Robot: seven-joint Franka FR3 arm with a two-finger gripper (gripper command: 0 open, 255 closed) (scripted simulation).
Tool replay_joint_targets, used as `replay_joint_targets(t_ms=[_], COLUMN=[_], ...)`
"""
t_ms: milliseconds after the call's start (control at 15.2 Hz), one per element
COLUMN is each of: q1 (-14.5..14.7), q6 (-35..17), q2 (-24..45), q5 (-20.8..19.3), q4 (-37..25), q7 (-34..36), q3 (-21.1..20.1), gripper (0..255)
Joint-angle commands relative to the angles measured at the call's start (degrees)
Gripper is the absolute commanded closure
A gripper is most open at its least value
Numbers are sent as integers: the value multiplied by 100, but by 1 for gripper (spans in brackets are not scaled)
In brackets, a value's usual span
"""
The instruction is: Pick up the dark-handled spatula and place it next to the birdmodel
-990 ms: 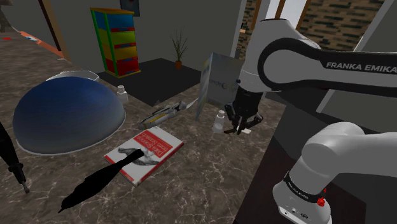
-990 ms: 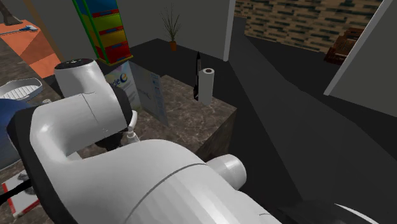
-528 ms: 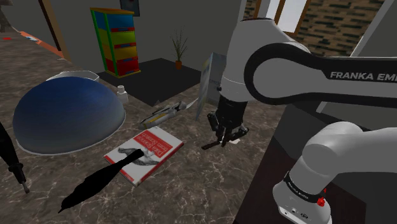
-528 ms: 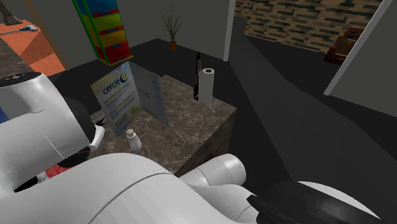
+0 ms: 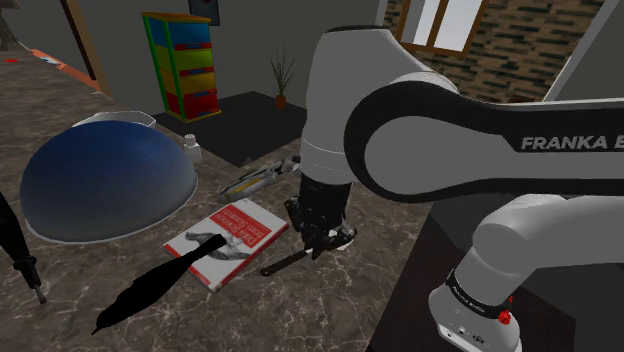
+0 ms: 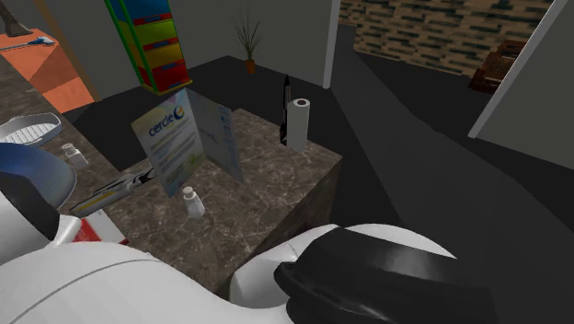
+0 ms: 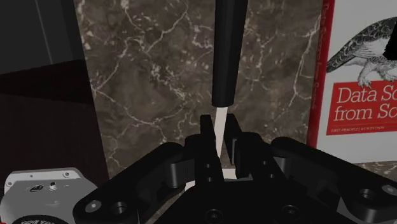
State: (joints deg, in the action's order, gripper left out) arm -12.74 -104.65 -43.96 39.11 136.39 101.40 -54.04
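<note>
1. In the shoulder view we find the tool (image 5: 322, 240) at the centre of the frame, hanging under the big white arm (image 5: 420, 130) and low over the marble desk (image 5: 330, 300)
2. The tool is clenched on the spatula (image 5: 288, 262). In the wrist view its two fingers (image 7: 207, 127) clasp the pale thin neck between them, and the dark handle runs straight away from them over the desk
3. In the shoulder view the handle slants from the tool toward the lower left, and its far end lies just beside the right edge of the book (image 5: 228, 240). We cannot tell whether that end touches the desk
4. The book has a red and white cover and lies flat, left of centre. In the wrist view it is beside the handle, with bare marble between them
5. A black bird figure (image 5: 150, 288) stretches across the lower left of the shoulder view, its upper end over the book, near the spatula but apart from it
6. A blue dome (image 5: 105, 180) sits at the left of that frame
7. In the second exterior view a folded leaflet (image 6: 175, 138) stands upright left of centre, with a small white bottle (image 6: 193, 201) just below it
</note>
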Motion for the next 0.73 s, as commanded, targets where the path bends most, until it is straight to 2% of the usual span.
replay_joint_targets(t_ms=[0, 330, 462, 660], q1=[-195, -909, -1321, -2100], q6=[-90, -253, -290, -277], q2=[242, 781, 961, 1109], q5=[18, -49, -104, -152], q4=[-338, -1265, -1676, -2348], q7=[267, 948, 1215, 1575], q3=[-382, -1494, -2034, -2945], gripper=[255, 255, 255, 255])
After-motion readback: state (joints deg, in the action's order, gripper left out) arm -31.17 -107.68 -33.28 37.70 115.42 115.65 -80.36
